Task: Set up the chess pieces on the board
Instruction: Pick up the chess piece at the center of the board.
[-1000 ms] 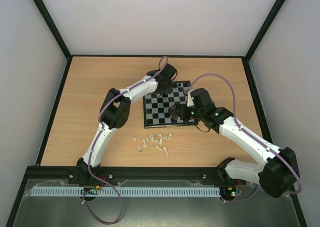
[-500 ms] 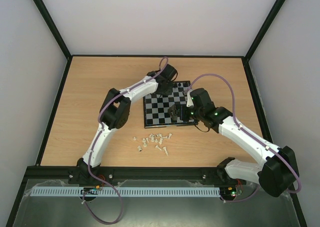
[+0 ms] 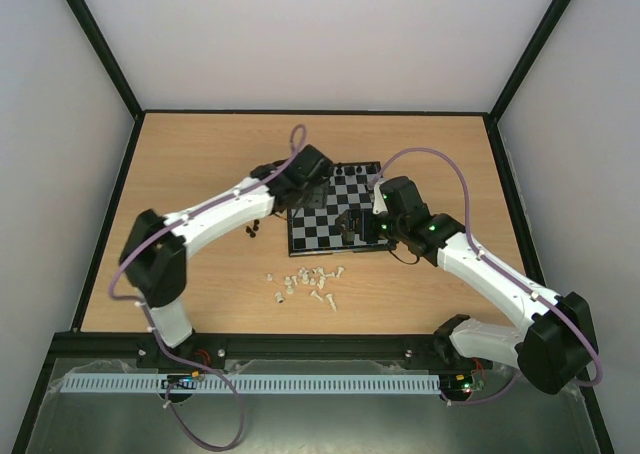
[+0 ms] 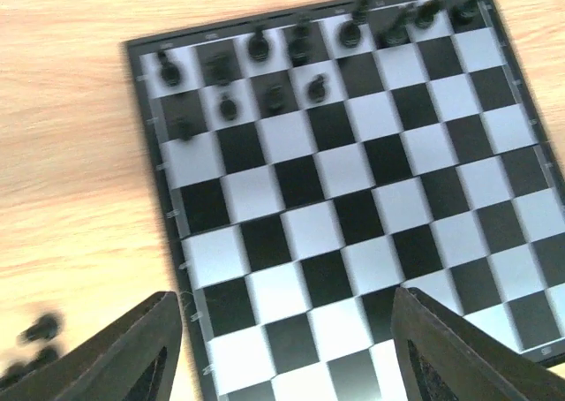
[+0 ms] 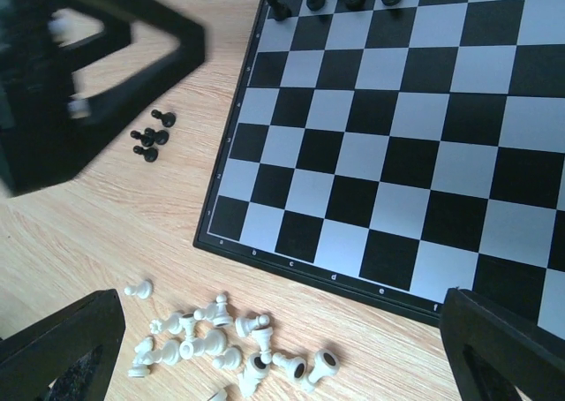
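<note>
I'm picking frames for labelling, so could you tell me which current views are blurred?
Left wrist: motion-smeared, black pieces streaked on the board above the left gripper. Right wrist: board and white pieces crisp, only the left gripper blurred at upper left. Top external: sharp, evenly lit.

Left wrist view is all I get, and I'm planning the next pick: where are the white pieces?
Observer: The white pieces lie heaped on the table, just off the board's near edge, mostly tipped over.
Operator: Is the other arm in the way there?
Observer: The right pincer hangs open and empty above the board's near right part, beside the heap rather than over it.
</note>
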You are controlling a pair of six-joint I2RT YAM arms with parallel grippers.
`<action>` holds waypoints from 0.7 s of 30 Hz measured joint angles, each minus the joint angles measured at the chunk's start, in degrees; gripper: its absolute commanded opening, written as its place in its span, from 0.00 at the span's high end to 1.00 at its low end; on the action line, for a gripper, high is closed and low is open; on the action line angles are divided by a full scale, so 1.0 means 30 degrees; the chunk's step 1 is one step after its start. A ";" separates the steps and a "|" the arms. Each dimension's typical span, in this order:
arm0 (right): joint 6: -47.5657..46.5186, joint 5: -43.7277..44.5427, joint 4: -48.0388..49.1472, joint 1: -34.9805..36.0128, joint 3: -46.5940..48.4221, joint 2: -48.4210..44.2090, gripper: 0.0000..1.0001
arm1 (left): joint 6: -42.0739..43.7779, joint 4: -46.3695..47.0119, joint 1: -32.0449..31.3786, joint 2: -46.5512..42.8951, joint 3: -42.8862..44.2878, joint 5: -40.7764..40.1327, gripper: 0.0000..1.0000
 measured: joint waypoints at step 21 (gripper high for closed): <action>0.0000 -0.0597 0.0102 0.0000 -0.0029 0.0590 0.01 | -0.0554 0.2565 0.5085 -0.3541 -0.9027 -0.0306 0.46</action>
